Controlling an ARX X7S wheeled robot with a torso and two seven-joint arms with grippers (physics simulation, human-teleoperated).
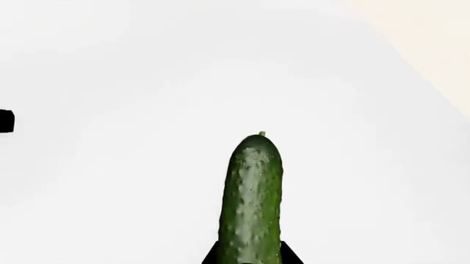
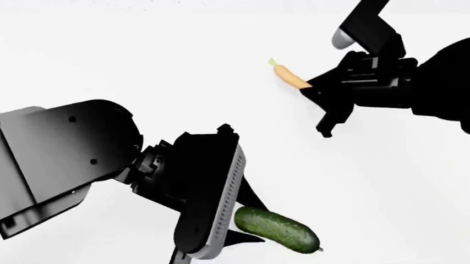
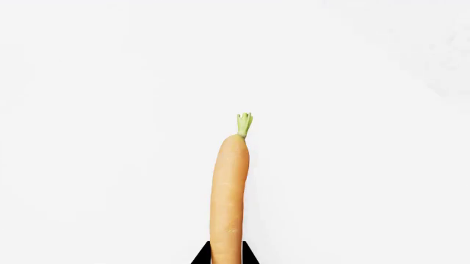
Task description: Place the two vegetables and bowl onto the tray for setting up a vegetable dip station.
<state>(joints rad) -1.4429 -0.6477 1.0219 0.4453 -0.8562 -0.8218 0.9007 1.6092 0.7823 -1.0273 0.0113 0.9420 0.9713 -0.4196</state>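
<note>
The dark green bumpy cucumber (image 2: 278, 230) sticks out to the right of my left gripper (image 2: 246, 220) at the bottom of the head view. In the left wrist view the cucumber (image 1: 251, 198) fills the gap between the two black fingertips (image 1: 213, 256), so my left gripper (image 1: 250, 259) is shut on it. The pale-orange carrot (image 2: 289, 76), green stub pointing away, is held at its root-tip end by my right gripper (image 2: 309, 88) at the upper right. The right wrist view shows the carrot (image 3: 229, 192) pinched in my right gripper (image 3: 224, 259). The bowl and the tray are out of view.
A plain white surface (image 2: 147, 55) lies under both arms. A small black object (image 1: 6, 121) shows at the edge of the left wrist view, and a beige patch (image 1: 433, 38) sits in one corner there.
</note>
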